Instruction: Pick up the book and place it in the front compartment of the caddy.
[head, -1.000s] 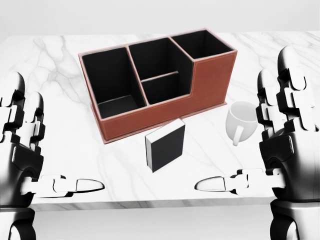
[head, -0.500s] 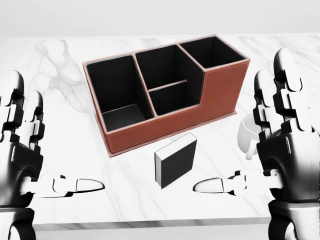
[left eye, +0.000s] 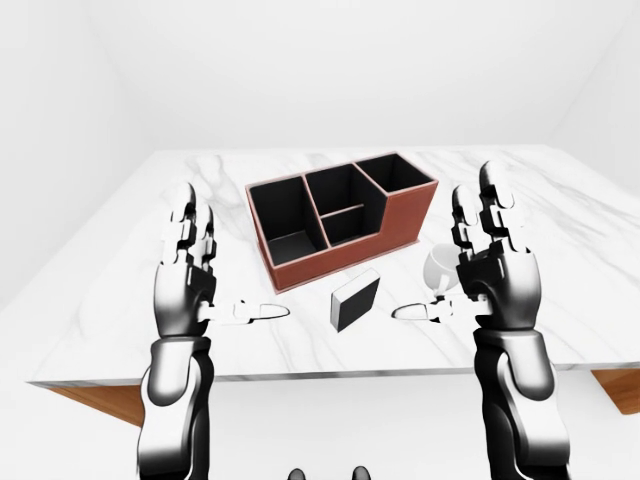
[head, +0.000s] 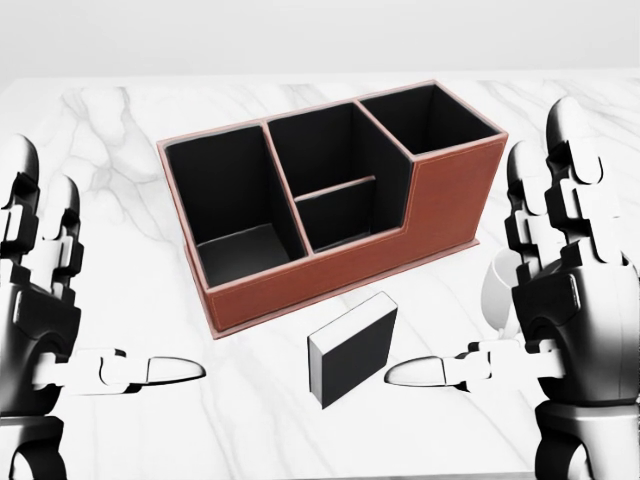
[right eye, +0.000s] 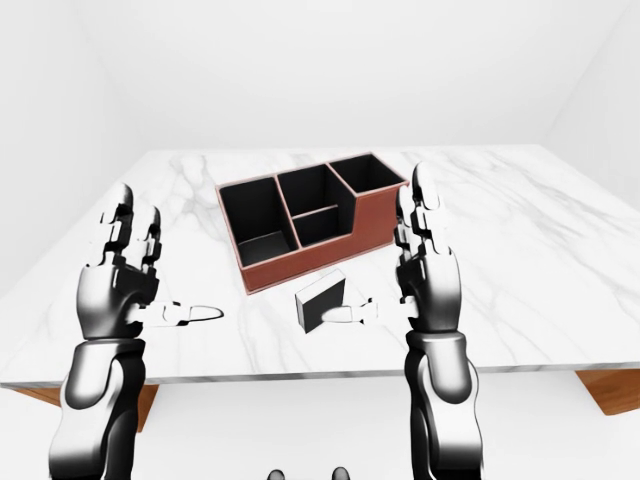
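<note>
Both hands stand wide and empty: right hand at three o'clock of the book, left hand well apart. Book lies at six o'clock of the caddy. We advise clamping its short edges squarely.

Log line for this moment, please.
book on table, ungrasped | caddy empty | left hand open | right hand open

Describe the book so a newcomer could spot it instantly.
On the marble table stands a brown caddy. Just below it in the head view lies the book, between the two open hands. It is the only small black slab with white page edges.
</note>
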